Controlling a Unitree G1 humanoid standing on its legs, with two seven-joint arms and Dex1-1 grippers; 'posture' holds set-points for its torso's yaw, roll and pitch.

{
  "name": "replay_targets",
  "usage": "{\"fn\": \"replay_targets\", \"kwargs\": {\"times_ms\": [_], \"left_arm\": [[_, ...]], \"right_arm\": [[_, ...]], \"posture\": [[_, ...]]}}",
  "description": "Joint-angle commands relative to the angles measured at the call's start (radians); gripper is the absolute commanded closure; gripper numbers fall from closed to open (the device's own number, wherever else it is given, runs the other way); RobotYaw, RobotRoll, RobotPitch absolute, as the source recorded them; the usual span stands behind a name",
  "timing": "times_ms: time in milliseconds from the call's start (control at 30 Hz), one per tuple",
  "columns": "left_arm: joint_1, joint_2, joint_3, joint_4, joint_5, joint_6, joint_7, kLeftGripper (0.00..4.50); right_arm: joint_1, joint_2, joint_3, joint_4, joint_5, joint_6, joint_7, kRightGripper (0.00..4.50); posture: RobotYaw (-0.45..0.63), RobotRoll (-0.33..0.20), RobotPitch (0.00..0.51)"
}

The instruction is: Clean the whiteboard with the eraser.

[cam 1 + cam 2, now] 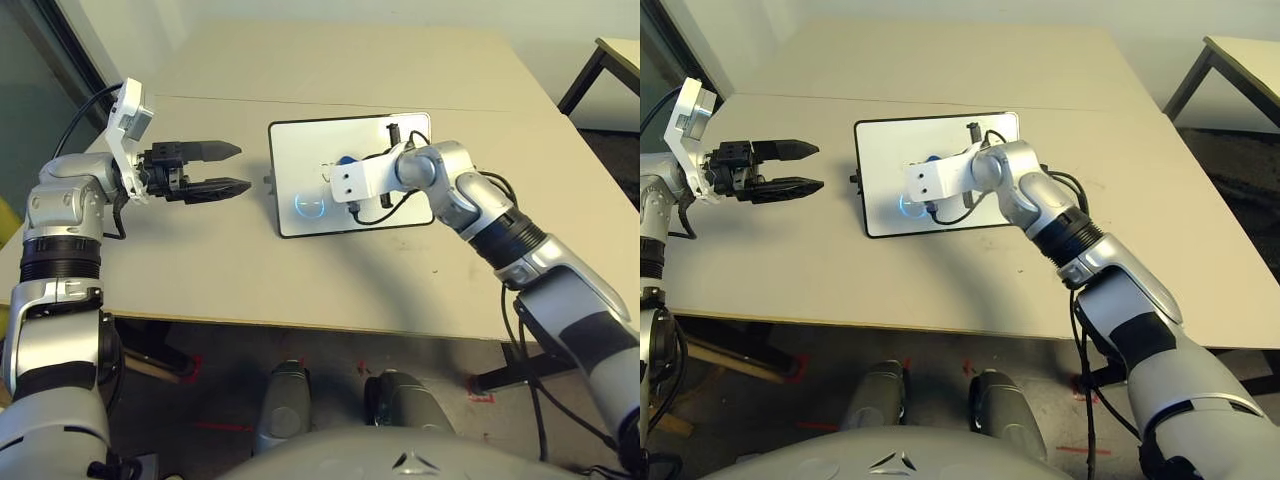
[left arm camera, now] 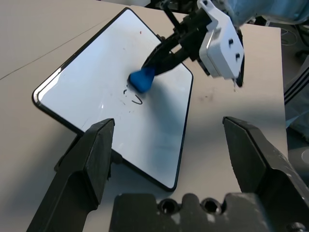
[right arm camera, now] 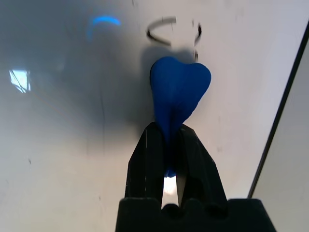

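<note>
Beige surface (image 1: 230, 285), whiteboard (image 1: 300, 215) propped up on it. Our right tool (image 3: 175, 159) has the blue eraser (image 3: 175, 92) pinched, over the board. Leftover black marks (image 3: 159, 31) sit just beyond the eraser's far end, so we'd push outward next. Left tool (image 2: 169, 140) gapes wide, off beside the board, farther from the marks.

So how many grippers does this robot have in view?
2: the left gripper, open over the table beside the whiteboard, and the right gripper, closed on the blue eraser.
</note>
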Motion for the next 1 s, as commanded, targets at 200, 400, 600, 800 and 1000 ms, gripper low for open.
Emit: {"fn": "replay_targets", "kwargs": {"times_ms": [200, 400, 600, 800, 1000], "left_arm": [[0.012, 0.011, 0.007, -0.049, -0.006, 0.027, 0.015, 0.00], [0.025, 0.010, 0.012, -0.074, -0.011, 0.039, 0.029, 0.00], [0.028, 0.007, 0.012, -0.083, -0.013, 0.044, 0.035, 0.00], [0.030, 0.003, 0.011, -0.085, -0.013, 0.044, 0.037, 0.00], [0.030, 0.001, 0.010, -0.079, -0.013, 0.039, 0.036, 0.00]], "right_arm": [[-0.049, 0.042, 0.012, 0.069, -0.006, -0.030, -0.012, 4.38], [-0.067, 0.070, 0.019, 0.099, -0.009, -0.046, -0.017, 4.38], [-0.090, 0.107, 0.023, 0.138, -0.011, -0.058, -0.032, 4.38], [-0.091, 0.121, 0.026, 0.142, -0.014, -0.064, -0.032, 4.38], [-0.067, 0.091, 0.021, 0.115, -0.015, -0.059, -0.013, 4.38]], "posture": [[0.28, 0.000, 0.027], [0.29, 0.000, 0.024], [0.29, 0.000, 0.025], [0.28, 0.000, 0.025], [0.28, 0.000, 0.023]]}}
